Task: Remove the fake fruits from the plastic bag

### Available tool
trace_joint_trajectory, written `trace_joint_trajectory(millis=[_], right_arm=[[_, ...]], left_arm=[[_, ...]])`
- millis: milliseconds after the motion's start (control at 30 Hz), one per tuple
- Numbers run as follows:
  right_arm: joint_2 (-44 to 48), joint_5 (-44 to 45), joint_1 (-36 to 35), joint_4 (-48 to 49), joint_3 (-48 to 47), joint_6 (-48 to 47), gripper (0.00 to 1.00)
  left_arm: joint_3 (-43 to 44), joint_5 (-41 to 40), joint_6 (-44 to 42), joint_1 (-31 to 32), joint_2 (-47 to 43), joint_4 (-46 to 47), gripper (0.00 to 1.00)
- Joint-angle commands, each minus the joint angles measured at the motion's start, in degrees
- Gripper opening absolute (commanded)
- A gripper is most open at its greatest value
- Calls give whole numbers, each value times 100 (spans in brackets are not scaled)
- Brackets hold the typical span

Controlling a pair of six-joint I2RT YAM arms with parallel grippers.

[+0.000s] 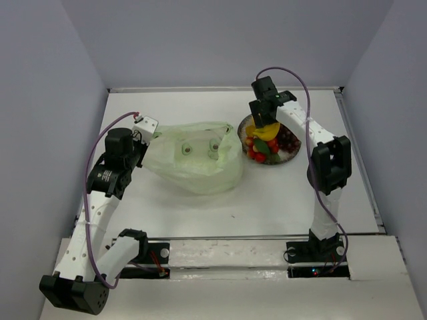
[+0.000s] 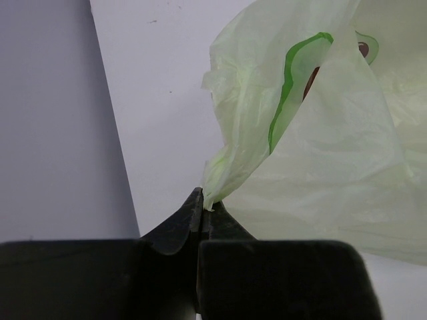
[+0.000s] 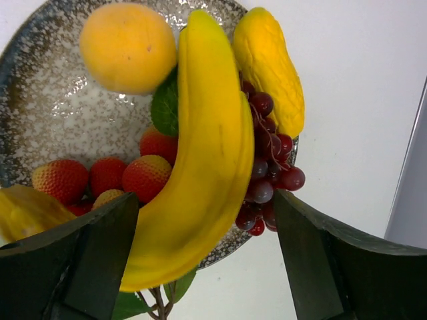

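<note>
On the grey speckled plate [image 3: 47, 113] is where the fake fruits [image 1: 267, 143] are sitting, all heaped together. From the right wrist cam you get a banana [image 3: 207, 167] lying across the middle, and a round orange-yellow fruit [image 3: 127, 47] on the plate's far side. A bumpy yellow oblong one [image 3: 270, 67] hangs over the rim, with a dark purple grape bunch [image 3: 267, 180] just beside the banana and a few strawberries [image 3: 143, 177] on its other side.

The right gripper [image 3: 207, 223] hangs right over the plate with its claw spread wide. The banana shows between the fingers, and I can't tell if either finger actually touches it.

Just left of the plate, touching its rim in the overhead view, is the plastic bag [image 1: 197, 160], crumpled on the table [image 1: 280, 200]. The left gripper [image 2: 202, 208] is at the bag's end away from the plate, claw pinched tight on a twisted bit of the bag's edge.
</note>
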State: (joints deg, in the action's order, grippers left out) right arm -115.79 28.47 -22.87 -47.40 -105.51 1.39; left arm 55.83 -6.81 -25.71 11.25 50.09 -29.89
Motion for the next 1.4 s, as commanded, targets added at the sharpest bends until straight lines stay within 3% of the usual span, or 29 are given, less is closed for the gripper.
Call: trace_joint_trajectory(millis=[0,200,300,400,467,533,633,700,933,1067,1267,1333,1367], right_arm=[[232,-87,20,-182,-601,-51,89],[469,106,-506,-428,-1365,-24,89],[645,422,-1454,-315,-1831,-340,89],[645,116,-2474,-139,-2122,-508,88],[619,-778,-2974,-95,-2149,-421,84],[671,-1745,-3187,238,-1834,-211,79],[707,-2249,-3329,460,-929,342,65],[741,-2206,-3329,389,-159,572,53],[1726,-1495,-3329,689,2558,1644,47],[1918,-1177,-3329,284,3245,2460,40],[2254,-712,-3548,73,3950,3095,44],[2166,-580,-3601,107,4117,3392,55],[2183,-553,-3601,273,4344,3481,69]], left_arm=[[-11,101,-74,18,-34,89,6],[-11,171,-74,18,-34,80,6],[-37,276,-74,18,-34,45,6],[-73,425,-74,18,-34,36,7],[-64,513,-74,18,-34,18,6],[-64,619,-83,18,-43,-17,6],[-90,672,-100,18,-78,-96,7],[-108,900,-179,18,-148,-183,6],[-432,1041,-539,18,-587,-333,6],[-678,1129,-820,18,-816,-561,6],[-1136,1260,-1470,18,-1238,-922,6],[-1145,1514,-1778,18,-1352,-1106,7],[-1136,1699,-1962,18,-1370,-1263,7]])
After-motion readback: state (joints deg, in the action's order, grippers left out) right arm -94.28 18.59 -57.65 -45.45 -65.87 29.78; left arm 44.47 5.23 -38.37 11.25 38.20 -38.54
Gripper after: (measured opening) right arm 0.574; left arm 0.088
